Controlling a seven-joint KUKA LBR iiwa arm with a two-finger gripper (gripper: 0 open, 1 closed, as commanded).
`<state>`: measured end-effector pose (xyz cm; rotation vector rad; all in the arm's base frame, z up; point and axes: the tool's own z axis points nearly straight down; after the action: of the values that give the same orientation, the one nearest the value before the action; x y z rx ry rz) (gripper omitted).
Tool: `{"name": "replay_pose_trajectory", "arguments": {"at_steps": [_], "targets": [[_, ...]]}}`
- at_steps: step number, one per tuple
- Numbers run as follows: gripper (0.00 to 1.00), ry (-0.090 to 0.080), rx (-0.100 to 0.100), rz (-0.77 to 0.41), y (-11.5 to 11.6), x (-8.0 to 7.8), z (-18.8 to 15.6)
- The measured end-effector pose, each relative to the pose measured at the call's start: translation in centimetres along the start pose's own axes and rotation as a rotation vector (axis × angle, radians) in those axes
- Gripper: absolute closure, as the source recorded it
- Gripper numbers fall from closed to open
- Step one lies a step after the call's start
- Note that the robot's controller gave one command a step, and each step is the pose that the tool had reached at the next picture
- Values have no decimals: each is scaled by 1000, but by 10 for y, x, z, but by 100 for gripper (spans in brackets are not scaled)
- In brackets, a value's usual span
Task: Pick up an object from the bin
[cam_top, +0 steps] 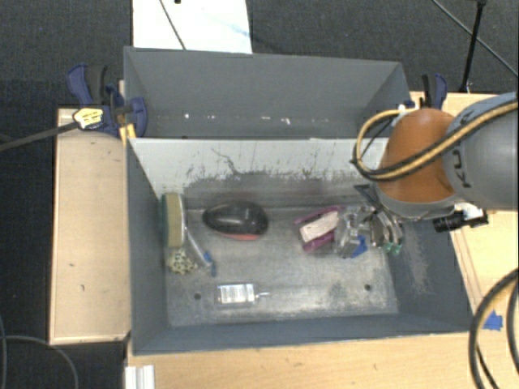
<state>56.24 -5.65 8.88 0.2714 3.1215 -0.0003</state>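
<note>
My gripper [362,235] is down at the right side of the bin floor, under the orange wrist cover. Just to its left, touching or nearly touching the fingers, lies a purple and white packet-like thing [318,227]. A small blue piece [355,250] shows at the gripper's lower edge. A black computer mouse with a red underside [236,219] rests further left, near the back wall.
A yellow-green sponge brush with a speckled end [173,227] lies along the left wall. A small clear and silver item [238,294] sits near the front. The arm comes in over the bin's right rim.
</note>
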Motion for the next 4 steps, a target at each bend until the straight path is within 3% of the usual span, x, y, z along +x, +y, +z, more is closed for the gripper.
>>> {"name": "replay_pose_trajectory", "arguments": {"at_steps": [1,2,3,4], "targets": [[0,5,1,-2,0,2,2],[0,11,-1,-162,35,36,-17],[0,1,3,-323,-40,-14,-27],[0,0,0,-59,-23,-30,17]]}}
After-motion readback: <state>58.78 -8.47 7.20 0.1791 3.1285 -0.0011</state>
